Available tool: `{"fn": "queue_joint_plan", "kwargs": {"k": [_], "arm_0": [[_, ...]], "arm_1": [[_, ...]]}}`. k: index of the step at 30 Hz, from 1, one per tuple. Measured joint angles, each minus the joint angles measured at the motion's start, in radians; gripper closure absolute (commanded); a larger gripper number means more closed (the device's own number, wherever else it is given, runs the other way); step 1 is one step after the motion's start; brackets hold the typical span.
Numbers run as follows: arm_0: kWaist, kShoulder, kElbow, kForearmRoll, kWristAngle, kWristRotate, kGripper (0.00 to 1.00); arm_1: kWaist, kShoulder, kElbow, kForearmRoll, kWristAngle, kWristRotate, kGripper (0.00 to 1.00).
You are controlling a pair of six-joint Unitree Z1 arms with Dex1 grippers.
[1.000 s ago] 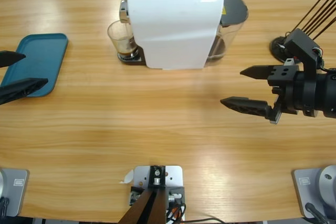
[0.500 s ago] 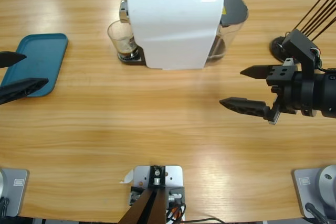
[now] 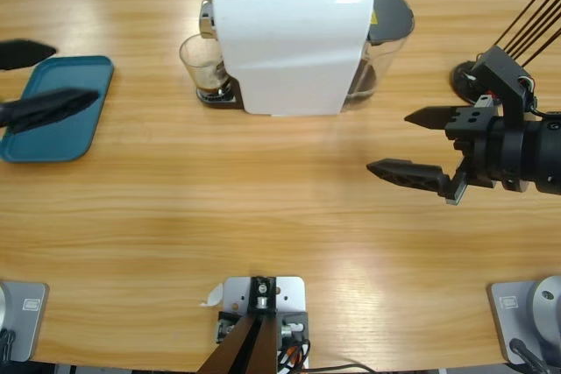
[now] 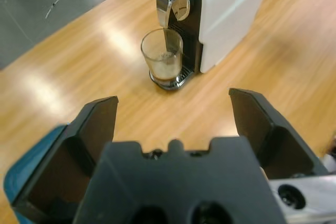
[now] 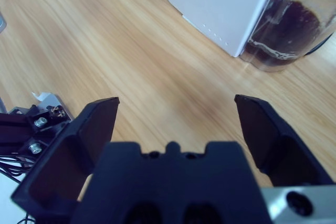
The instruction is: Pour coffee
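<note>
No readable text

Nothing legible stood on the white coffee machine point(image 3: 289, 41) (a yellow patch at its rear edge beside the water tank point(image 3: 386, 37) may have been a label, but no letters or numbers could be made out), nor on the glass point(image 4: 163, 56) under its spout, the teal tray point(image 3: 61, 107), or the wooden table point(image 3: 263, 208).
</note>
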Motion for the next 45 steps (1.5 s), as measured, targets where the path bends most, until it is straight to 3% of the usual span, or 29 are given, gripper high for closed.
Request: {"fn": "queue_joint_plan", "kwargs": {"k": [8, 17, 24, 29, 45], "arm_0": [[-0.001, 0.395, 0.007, -0.251, -0.002, 0.076, 0.092], [-0.001, 0.630, 0.086, -0.592, 0.004, 0.121, 0.119], [-0.001, 0.818, 0.243, -1.092, 0.004, 0.122, 0.123], [-0.001, 0.977, 0.286, -1.409, 0.004, 0.105, 0.119], [-0.002, 1.050, 0.287, -1.476, 0.078, 0.055, 0.124]], "arm_1": [[0.000, 0.000, 0.000, 0.000, 0.000, -0.032, 0.004], [0.000, 0.000, 0.000, 0.000, 0.000, -0.044, 0.004], [0.000, 0.001, 0.000, 0.000, 0.000, -0.045, 0.004], [0.000, 0.014, -0.001, 0.000, 0.000, -0.045, 0.004], [0.000, 0.031, -0.003, 0.001, 0.000, -0.045, 0.004]]}}
